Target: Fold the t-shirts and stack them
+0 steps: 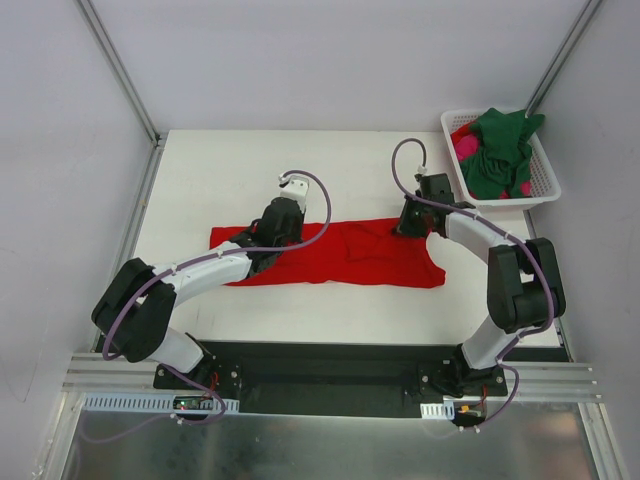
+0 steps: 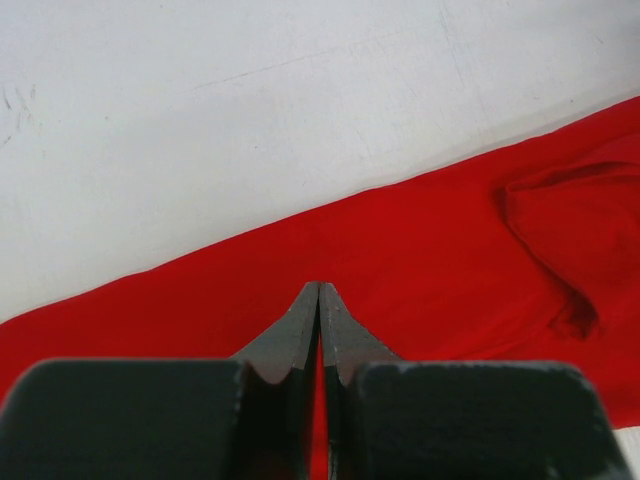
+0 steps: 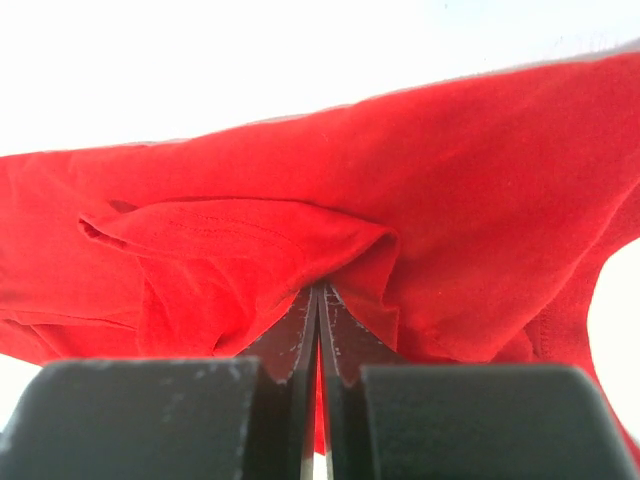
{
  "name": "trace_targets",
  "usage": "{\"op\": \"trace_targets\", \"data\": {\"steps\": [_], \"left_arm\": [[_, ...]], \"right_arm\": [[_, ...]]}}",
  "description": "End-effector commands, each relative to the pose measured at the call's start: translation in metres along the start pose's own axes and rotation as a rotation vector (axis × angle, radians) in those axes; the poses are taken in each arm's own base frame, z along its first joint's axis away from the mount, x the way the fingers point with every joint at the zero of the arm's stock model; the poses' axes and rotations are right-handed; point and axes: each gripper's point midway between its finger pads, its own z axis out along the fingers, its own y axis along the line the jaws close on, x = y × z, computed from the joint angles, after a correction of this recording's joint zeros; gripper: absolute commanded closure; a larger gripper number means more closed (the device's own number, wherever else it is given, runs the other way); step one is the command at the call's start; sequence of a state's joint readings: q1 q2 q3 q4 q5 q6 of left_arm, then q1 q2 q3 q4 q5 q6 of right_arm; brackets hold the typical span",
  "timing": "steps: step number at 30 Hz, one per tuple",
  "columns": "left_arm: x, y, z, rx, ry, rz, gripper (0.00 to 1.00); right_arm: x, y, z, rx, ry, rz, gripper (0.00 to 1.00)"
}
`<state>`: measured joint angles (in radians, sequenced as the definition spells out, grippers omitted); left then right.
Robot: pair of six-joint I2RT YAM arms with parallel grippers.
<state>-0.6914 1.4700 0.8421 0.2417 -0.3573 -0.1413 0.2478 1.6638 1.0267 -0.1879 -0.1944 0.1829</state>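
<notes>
The red t-shirt (image 1: 350, 255) lies as a long flat band across the middle of the table. My left gripper (image 1: 266, 248) hovers above its left part. In the left wrist view its jaws (image 2: 318, 290) are shut with the tips above the flat red cloth (image 2: 450, 250). My right gripper (image 1: 405, 230) is at the shirt's far right edge. In the right wrist view it (image 3: 318, 292) is shut and empty just over a raised fold of red cloth (image 3: 240, 235). The dark green t-shirt (image 1: 495, 150) and the magenta-pink t-shirt (image 1: 465, 148) lie crumpled in the basket.
The white slotted basket (image 1: 548, 165) stands at the table's far right corner. Bare white table (image 1: 230, 180) shows behind the red shirt and also in front of it (image 1: 330, 310). Grey walls close in the left, back and right sides.
</notes>
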Motion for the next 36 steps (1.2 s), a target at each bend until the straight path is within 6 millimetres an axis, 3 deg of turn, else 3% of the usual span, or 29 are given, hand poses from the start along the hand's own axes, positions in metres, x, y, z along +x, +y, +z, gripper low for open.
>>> {"op": "trace_targets", "data": {"steps": [1, 14, 18, 21, 36], "left_arm": [[-0.013, 0.003, 0.001, 0.0, -0.034, -0.011, 1.0], [-0.009, 0.005, 0.0, -0.003, -0.03, -0.019, 1.0], [-0.006, 0.005, 0.0, -0.003, -0.024, -0.023, 1.0], [-0.006, 0.005, 0.0, -0.004, -0.022, -0.023, 1.0], [-0.005, 0.006, 0.001, -0.008, -0.021, -0.023, 1.0]], "right_arm": [[-0.02, 0.014, -0.004, -0.025, -0.048, -0.006, 0.98], [-0.021, 0.016, -0.011, -0.028, -0.048, -0.011, 0.99], [-0.019, 0.015, -0.012, -0.026, -0.046, -0.018, 0.83], [-0.018, 0.014, -0.011, -0.025, -0.04, -0.017, 0.76], [-0.01, 0.023, -0.007, -0.074, -0.01, -0.019, 0.77]]}}
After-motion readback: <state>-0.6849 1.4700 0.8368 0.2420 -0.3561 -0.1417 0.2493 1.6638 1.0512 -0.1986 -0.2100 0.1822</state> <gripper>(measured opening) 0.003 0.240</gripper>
